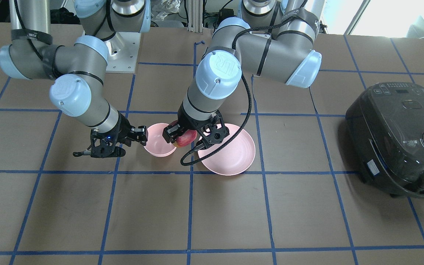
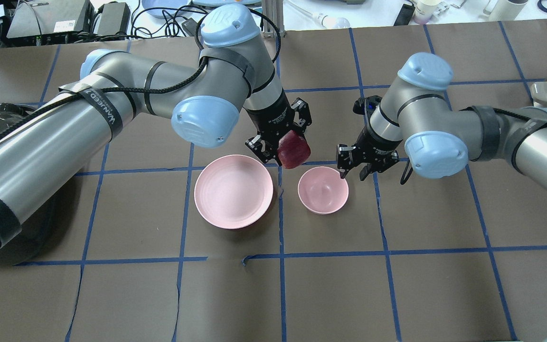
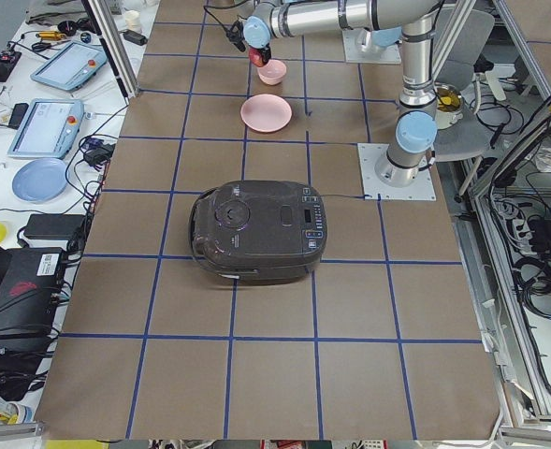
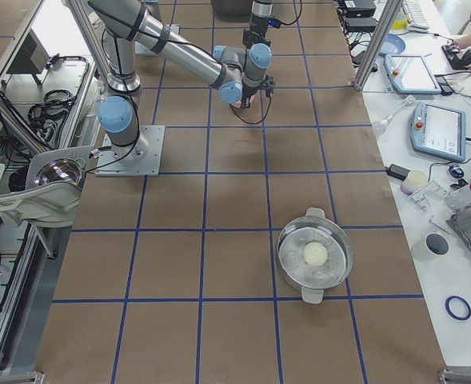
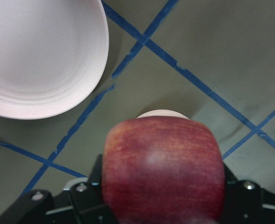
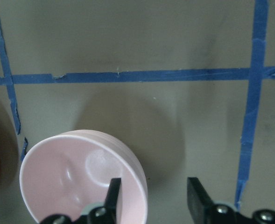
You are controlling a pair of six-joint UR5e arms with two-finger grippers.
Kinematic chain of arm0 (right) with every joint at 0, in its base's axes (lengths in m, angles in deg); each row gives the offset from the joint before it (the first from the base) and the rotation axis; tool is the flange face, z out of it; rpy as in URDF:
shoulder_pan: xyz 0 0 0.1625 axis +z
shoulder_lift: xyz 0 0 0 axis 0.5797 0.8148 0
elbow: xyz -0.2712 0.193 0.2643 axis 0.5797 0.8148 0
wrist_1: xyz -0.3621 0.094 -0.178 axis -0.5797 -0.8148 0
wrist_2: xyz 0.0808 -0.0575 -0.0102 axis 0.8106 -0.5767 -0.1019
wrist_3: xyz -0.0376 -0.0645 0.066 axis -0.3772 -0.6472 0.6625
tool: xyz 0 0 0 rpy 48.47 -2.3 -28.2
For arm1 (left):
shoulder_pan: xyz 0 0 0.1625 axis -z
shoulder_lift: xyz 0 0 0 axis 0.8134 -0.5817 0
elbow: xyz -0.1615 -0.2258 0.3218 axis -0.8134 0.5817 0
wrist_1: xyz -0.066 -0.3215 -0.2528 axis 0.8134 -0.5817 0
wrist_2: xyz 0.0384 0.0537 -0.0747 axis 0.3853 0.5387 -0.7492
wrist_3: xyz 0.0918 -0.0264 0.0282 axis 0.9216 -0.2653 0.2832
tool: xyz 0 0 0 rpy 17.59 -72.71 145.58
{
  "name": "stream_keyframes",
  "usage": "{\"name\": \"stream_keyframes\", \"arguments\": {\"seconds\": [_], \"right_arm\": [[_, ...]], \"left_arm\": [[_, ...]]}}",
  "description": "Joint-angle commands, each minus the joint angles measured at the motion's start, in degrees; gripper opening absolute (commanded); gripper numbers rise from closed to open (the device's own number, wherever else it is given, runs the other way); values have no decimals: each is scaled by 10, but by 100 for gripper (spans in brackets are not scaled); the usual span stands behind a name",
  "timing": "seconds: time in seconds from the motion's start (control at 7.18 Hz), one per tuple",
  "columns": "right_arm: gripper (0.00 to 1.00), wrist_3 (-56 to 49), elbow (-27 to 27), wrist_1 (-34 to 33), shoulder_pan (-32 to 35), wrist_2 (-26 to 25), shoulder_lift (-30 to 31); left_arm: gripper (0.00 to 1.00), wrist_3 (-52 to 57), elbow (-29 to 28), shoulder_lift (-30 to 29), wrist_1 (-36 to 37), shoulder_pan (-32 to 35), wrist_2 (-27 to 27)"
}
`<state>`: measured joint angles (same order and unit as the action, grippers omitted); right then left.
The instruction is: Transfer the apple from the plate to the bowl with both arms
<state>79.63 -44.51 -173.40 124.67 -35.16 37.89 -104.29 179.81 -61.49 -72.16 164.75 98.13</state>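
My left gripper (image 2: 287,153) is shut on the dark red apple (image 2: 294,148) and holds it above the table, between the plate and the bowl. The wide pink plate (image 2: 233,191) is bare. The smaller pink bowl (image 2: 323,190) sits beside it, also bare. In the left wrist view the apple (image 5: 163,168) fills the jaws, with the bowl's rim (image 5: 163,113) just beyond it. My right gripper (image 2: 353,167) is open at the bowl's other side. In the right wrist view its fingers (image 6: 113,193) straddle the bowl's rim (image 6: 128,163).
A dark rice cooker (image 1: 399,140) stands on the table on my left arm's side. A metal pot (image 4: 315,254) with a white round thing inside stands far out on my right arm's side. Blue tape lines grid the brown table (image 2: 330,294).
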Motion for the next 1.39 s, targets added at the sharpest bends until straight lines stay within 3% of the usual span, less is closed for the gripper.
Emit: {"name": "stream_keyframes", "arguments": {"seconds": [0.0,0.42,1.11,1.25], "right_arm": [[100,-32,52,70,-56,-77,8],[100,-72,57,102,-93,-132,44],[100,-76,59,104,-95,-132,59],[100,-77,58,107,-94,-127,66]], "left_arm": [[0,-30,13,-8,41,40,0],[0,-58,30,-54,96,68,6],[0,-66,29,-96,101,70,0],[43,-61,29,-98,101,70,0]]}}
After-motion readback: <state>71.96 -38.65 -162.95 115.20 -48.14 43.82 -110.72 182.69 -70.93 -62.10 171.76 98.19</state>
